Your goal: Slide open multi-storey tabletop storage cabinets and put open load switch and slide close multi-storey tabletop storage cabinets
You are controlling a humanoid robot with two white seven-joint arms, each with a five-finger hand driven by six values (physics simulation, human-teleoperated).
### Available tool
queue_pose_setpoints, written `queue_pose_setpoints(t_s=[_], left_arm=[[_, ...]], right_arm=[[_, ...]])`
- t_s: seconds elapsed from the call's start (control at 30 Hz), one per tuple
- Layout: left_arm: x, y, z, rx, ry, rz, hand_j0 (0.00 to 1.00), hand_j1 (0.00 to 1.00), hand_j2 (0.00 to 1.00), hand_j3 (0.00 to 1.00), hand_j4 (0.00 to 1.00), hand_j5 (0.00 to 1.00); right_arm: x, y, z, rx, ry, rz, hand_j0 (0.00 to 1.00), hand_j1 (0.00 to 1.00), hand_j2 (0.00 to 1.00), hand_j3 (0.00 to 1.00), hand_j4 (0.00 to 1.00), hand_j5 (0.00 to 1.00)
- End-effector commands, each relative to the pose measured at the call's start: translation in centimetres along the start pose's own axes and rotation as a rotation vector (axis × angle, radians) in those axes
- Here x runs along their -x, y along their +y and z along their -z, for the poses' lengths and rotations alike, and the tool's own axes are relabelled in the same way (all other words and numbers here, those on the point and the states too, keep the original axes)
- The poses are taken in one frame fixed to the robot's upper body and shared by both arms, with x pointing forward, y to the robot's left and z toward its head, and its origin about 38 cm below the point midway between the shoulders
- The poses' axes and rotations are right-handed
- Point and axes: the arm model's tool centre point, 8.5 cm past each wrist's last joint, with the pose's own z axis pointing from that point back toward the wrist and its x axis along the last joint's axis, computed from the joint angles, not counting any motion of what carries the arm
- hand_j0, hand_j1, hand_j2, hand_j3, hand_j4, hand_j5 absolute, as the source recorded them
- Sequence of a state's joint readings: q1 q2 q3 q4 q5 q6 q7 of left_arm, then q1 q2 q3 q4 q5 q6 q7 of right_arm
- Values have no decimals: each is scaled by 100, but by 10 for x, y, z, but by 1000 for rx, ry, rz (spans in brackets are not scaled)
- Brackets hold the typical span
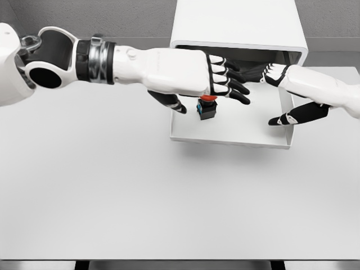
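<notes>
Drawer out, switch in, closing left to do.

The load switch (207, 107) sits inside the pulled-out drawer (230, 136) of the cabinet (236, 25); the left hand (222, 79) hovers over it, fingers spread and empty, the right hand (284, 93) likewise loose by the drawer's side.
</notes>
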State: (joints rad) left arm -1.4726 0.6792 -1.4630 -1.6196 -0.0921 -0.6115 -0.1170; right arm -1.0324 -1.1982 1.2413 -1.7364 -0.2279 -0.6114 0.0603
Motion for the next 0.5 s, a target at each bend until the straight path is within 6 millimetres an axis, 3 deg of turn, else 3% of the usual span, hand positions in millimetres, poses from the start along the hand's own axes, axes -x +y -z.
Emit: queue_pose_setpoints(t_s=[0.0, 0.07, 0.2, 0.27, 0.3, 0.43, 0.47], left_arm=[[-8, 3, -23, -29, 22, -4, 100, 100, 100, 100, 100, 100], [-9, 6, -53, -64, 78, 2, 100, 100, 100, 100, 100, 100], [-13, 5, -168, -156, 350, 8, 100, 100, 100, 100, 100, 100], [-16, -21, -202, -128, 445, -49, 100, 100, 100, 100, 100, 100], [-15, -48, -217, -110, 498, -111, 100, 100, 100, 100, 100, 100], [-18, -109, -258, -136, 651, -238, 100, 100, 100, 100, 100, 100], [-19, -112, -262, -143, 666, -243, 100, 100, 100, 100, 100, 100]], right_arm=[[0, -1, -1, 5, 1, 5, 94, 94, 94, 94, 94, 94], [0, -1, -2, 5, 4, 4, 94, 94, 94, 94, 94, 94], [0, 1, 2, 6, -5, 10, 94, 94, 94, 94, 94, 94], [-1, 1, 4, 7, -10, 10, 94, 94, 94, 94, 94, 94], [-2, 0, 5, 12, -15, 9, 94, 94, 94, 94, 94, 94], [-4, 9, 19, 6, -50, 31, 94, 94, 94, 94, 94, 94], [-4, 9, 19, 6, -51, 32, 94, 94, 94, 94, 94, 94]])
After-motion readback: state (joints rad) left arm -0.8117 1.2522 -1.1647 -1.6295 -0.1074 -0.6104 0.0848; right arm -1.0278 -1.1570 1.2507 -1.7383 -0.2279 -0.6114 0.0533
